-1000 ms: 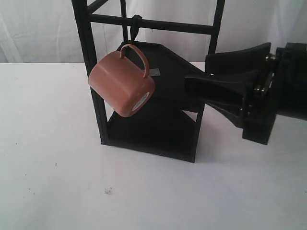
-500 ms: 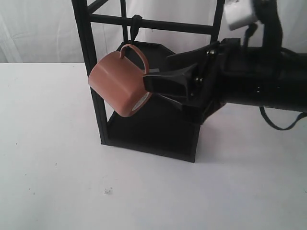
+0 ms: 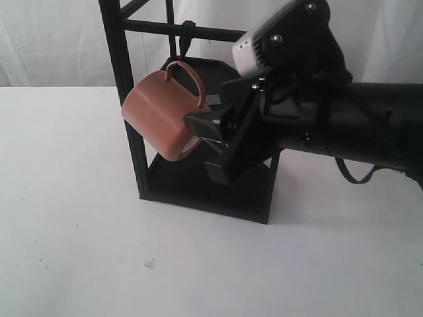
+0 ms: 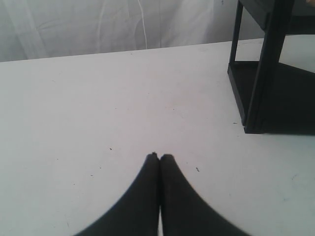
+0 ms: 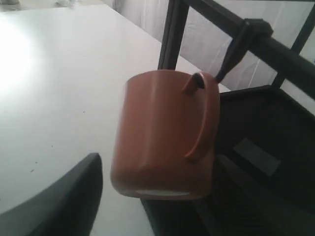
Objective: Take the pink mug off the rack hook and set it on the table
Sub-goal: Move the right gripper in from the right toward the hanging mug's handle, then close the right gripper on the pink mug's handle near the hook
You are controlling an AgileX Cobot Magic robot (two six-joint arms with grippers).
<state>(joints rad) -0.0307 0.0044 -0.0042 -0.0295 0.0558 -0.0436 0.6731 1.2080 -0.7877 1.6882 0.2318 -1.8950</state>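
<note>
The pink mug (image 3: 164, 117) (image 5: 165, 132) hangs tilted by its handle from the small black rack hook (image 3: 187, 34) (image 5: 235, 46) under the rack's (image 3: 124, 99) crossbar. My right gripper (image 3: 202, 146) (image 5: 147, 201) is open at the mug's base, which carries the sticker. One fingertip (image 3: 193, 123) touches or nearly touches the base, and the other sits lower, in front of the tray. In the right wrist view only one finger (image 5: 74, 196) stands out; the other blends into the dark rack. My left gripper (image 4: 159, 156) is shut and empty well above the table (image 4: 98, 98), away from the rack (image 4: 256, 98).
The rack's trays (image 3: 218, 191) lie behind and below the mug, the upper one with a grey tape patch (image 5: 256, 157). Bare white table (image 3: 73, 231) extends left of and in front of the rack. A white curtain (image 3: 53, 39) hangs behind.
My right arm has swung in from the right and rolled its wrist, bringing its open fingers up to the mug's base. The mug still hangs as before.
</note>
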